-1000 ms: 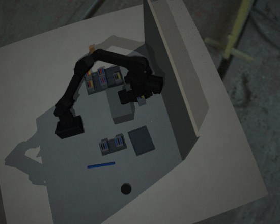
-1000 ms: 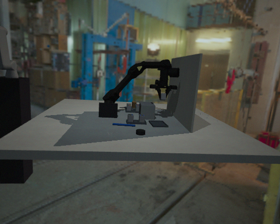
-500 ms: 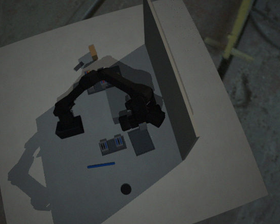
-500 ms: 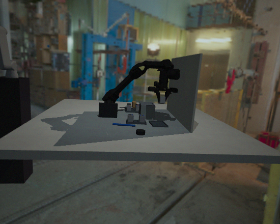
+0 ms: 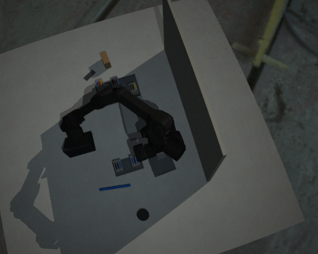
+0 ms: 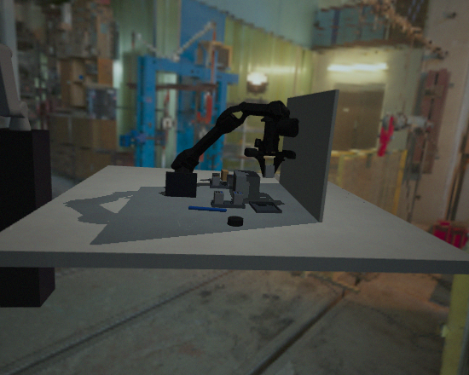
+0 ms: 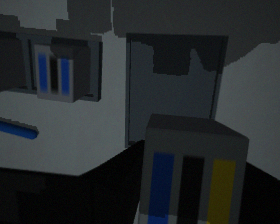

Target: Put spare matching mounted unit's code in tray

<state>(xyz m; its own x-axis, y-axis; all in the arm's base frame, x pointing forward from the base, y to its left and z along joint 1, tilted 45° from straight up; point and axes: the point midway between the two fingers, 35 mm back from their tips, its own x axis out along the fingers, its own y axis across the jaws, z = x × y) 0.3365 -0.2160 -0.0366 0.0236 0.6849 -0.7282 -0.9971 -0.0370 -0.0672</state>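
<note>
end effector [image 6: 269,164] clamping striped spare [image 7: 191,172], seemingly above tray [image 7: 173,85]

top overhead, exterior side-on far, wrist close

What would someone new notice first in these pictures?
The black arm arching over the table, its gripper shut on a spare striped blue, black and yellow, held above the dark tray. Beside it stands a tall grey wall panel; nearer the front lie a blue rod and a black puck.
</note>
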